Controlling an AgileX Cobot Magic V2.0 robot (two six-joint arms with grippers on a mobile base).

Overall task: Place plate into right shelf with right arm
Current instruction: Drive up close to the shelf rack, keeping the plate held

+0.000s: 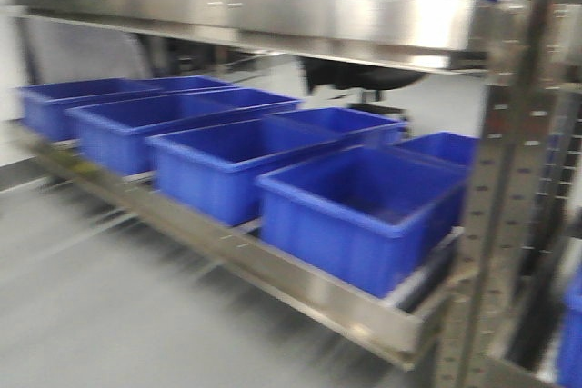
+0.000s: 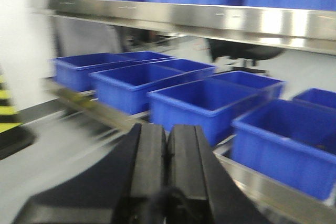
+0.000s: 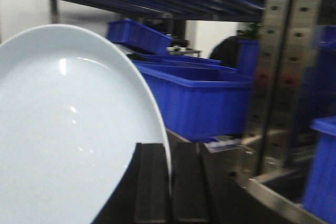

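Note:
The white plate (image 3: 58,129) fills the left of the right wrist view, held on edge. My right gripper (image 3: 169,153) is shut on its rim, one black finger on each side. The steel shelf (image 1: 300,281) carries a row of blue bins (image 1: 364,206) under a brushed upper rail (image 1: 273,15); its perforated upright (image 3: 273,66) stands just right of the plate. My left gripper (image 2: 167,132) is shut and empty, pointing at the shelf's bins (image 2: 205,100). Neither gripper shows in the front view.
A perforated upright (image 1: 509,179) stands at the shelf's right end. Grey floor (image 1: 100,306) lies before the lower rail. A yellow-black striped marking (image 2: 8,108) is at far left. Another blue bin (image 3: 321,166) sits right of the uprights. A dark chair-like shape (image 1: 364,74) is behind.

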